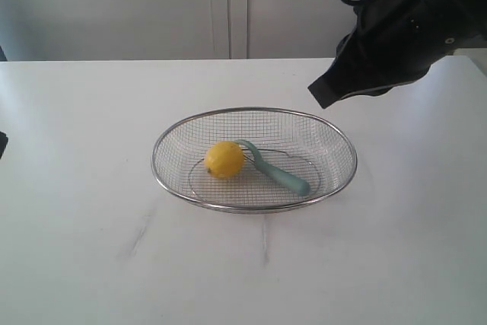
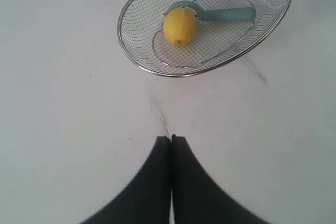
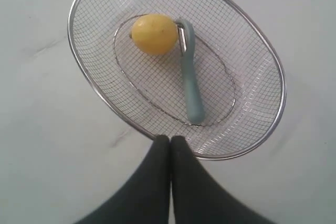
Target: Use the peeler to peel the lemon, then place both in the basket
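Note:
The yellow lemon (image 1: pixel 224 159) lies inside the silver wire-mesh basket (image 1: pixel 335 180) in the middle of the white table. Beside it, touching, lies the teal-handled peeler (image 1: pixel 283 173), its hooked head against the lemon. The left wrist view shows the lemon (image 2: pixel 180 26), the peeler (image 2: pixel 226 13) and the basket (image 2: pixel 131 51) some way beyond my left gripper (image 2: pixel 171 138), which is shut and empty. My right gripper (image 3: pixel 170 138) is shut and empty too, held above the basket's rim (image 3: pixel 273 124), with the lemon (image 3: pixel 154 33) and peeler (image 3: pixel 190 85) below. In the exterior view the right gripper (image 1: pixel 319 90) hangs at the upper right.
The white table (image 1: pixel 91 249) carries faint grey scuff marks (image 1: pixel 141 234) in front of the basket. A pale wall with a vertical panel seam (image 1: pixel 238 5) stands behind the table's far edge.

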Available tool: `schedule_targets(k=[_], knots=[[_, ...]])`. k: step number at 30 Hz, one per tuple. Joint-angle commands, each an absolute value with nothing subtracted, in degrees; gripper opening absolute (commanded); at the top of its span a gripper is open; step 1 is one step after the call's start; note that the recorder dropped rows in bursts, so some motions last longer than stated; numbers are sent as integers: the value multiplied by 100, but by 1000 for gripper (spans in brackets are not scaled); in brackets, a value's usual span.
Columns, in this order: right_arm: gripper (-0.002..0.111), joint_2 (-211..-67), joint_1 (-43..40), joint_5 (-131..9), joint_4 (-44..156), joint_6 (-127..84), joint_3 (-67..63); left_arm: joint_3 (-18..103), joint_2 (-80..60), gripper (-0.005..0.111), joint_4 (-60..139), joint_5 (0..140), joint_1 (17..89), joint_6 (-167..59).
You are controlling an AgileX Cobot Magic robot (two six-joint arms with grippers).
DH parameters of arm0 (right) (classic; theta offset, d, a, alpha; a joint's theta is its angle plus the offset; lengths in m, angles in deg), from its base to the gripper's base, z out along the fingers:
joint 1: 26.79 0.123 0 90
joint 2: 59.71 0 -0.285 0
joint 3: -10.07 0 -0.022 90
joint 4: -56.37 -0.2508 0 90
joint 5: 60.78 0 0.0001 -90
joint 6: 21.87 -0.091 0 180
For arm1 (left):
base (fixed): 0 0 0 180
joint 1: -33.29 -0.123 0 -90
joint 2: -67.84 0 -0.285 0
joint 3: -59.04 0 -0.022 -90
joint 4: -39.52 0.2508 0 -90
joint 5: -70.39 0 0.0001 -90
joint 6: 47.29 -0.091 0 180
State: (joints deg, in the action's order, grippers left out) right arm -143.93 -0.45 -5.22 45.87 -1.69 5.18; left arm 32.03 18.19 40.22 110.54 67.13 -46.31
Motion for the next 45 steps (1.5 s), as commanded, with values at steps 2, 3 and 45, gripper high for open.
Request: schedule_targets(k=[2, 3, 45], knots=[[0, -14082, -55, -509, 4458, -958, 543, 3174, 1860, 0, 3952, 11070, 6713, -4579], [0, -14014, -55, -509, 4458, -1156, 543, 3174, 1860, 0, 3952, 11070, 6713, -4579], [0, -6750, -2759, -4682, 4306, -1681, -6178, 3174, 1860, 0, 3952, 11070, 6713, -4579]])
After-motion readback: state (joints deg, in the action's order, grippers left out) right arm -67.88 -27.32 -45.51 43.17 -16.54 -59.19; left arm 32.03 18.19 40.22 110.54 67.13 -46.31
